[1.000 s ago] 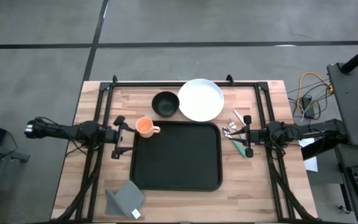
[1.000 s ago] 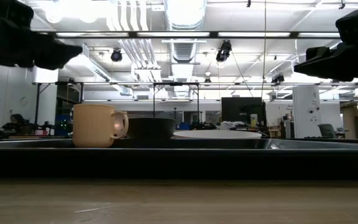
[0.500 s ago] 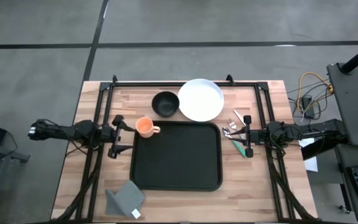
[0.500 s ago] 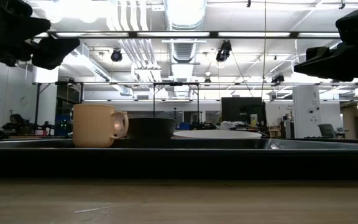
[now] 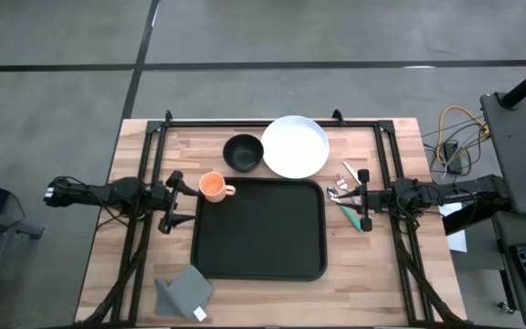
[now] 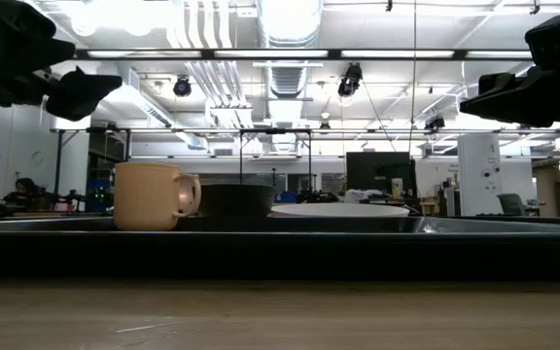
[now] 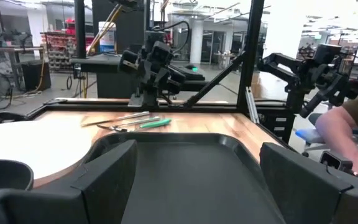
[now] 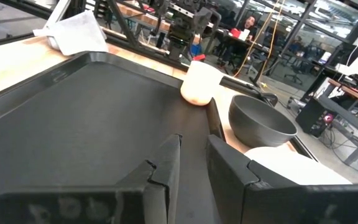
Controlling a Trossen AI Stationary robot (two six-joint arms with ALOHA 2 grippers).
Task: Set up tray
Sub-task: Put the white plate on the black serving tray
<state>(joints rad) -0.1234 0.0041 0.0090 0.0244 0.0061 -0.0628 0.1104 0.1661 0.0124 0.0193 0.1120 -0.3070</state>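
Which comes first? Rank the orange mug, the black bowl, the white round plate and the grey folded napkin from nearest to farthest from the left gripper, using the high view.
From the left gripper, at the tray's left edge:
1. Orange mug, just beside it.
2. Black bowl, farther back.
3. Grey folded napkin, front edge; close to the bowl's distance, so barely rankable.
4. White round plate, back centre.

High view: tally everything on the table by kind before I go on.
Tray: 1
Plate: 1
Bowl: 1
Mug: 1
Napkin: 1
Cutlery cluster: pieces overlap, exact count unclear, counted as 1
Total: 6
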